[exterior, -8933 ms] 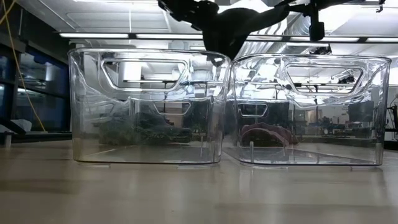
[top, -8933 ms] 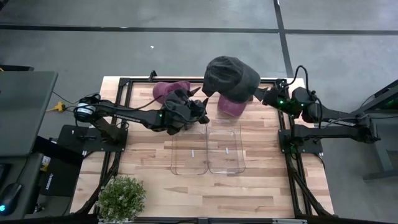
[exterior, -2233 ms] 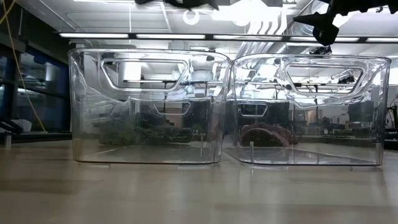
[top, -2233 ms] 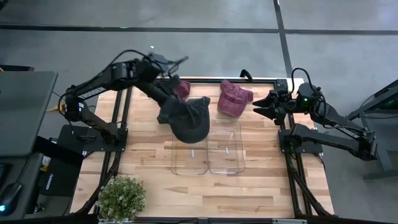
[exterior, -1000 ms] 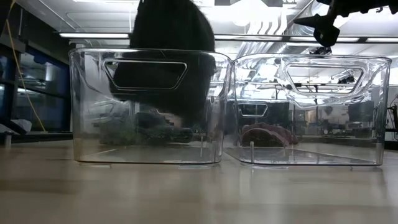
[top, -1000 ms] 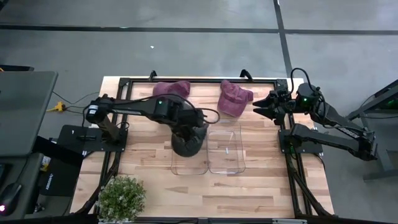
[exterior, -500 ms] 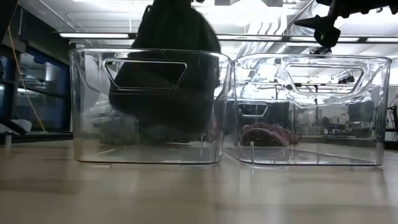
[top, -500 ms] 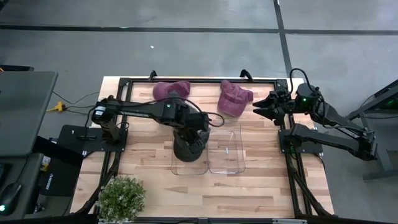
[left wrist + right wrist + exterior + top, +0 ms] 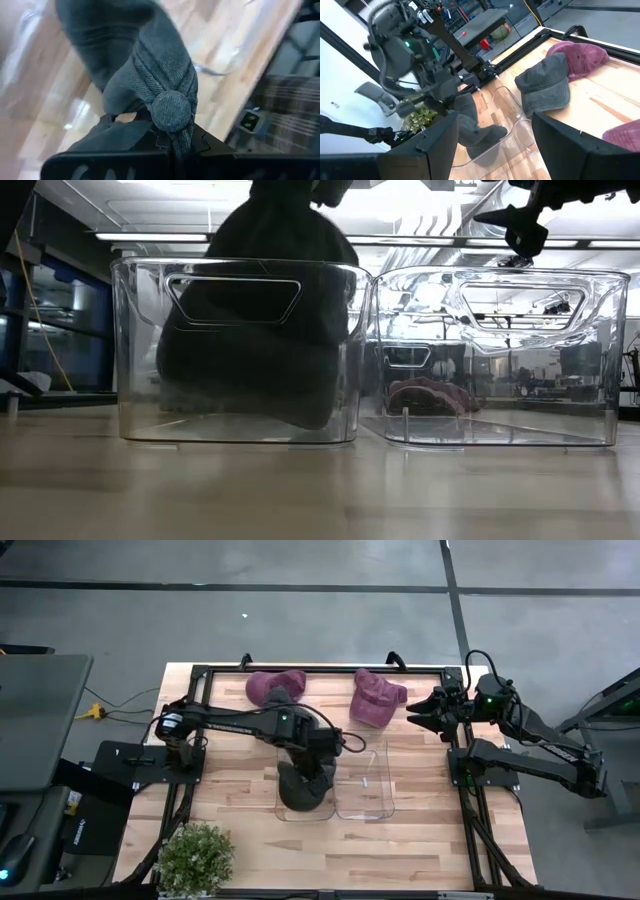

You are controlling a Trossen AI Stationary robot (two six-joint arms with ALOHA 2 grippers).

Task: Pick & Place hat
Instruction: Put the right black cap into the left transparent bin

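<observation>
A dark grey hat (image 9: 305,788) hangs inside the left of two clear bins (image 9: 135,350), showing dark through the wall (image 9: 260,350). My left gripper (image 9: 315,755) is shut on it from above the bin. My right gripper (image 9: 410,712) stands open and empty near the table's far right, raised above the table (image 9: 520,225). Two maroon hats (image 9: 268,686) (image 9: 378,698) lie on the table behind the bins, and a grey cap (image 9: 545,90) rests on the left one. My left gripper pinches the bunched cloth at the top of the hat's crown, right by its button (image 9: 171,111), between its two fingers. The fingers point down into the bin. The hat hangs below them, its lower end (image 9: 300,420) close to the bin's floor; whether it touches, I cannot tell.
The right clear bin (image 9: 385,755) stands against the left one. A potted plant (image 9: 195,855) sits at the near left corner. Black frame rails (image 9: 200,690) run along the table's left, far and right sides. Bare wood lies near the front edge (image 9: 400,850).
My left gripper has gone down and a little toward the table's near edge, and has shut. The dark hat has sunk with it from behind the bins deep into the left bin.
</observation>
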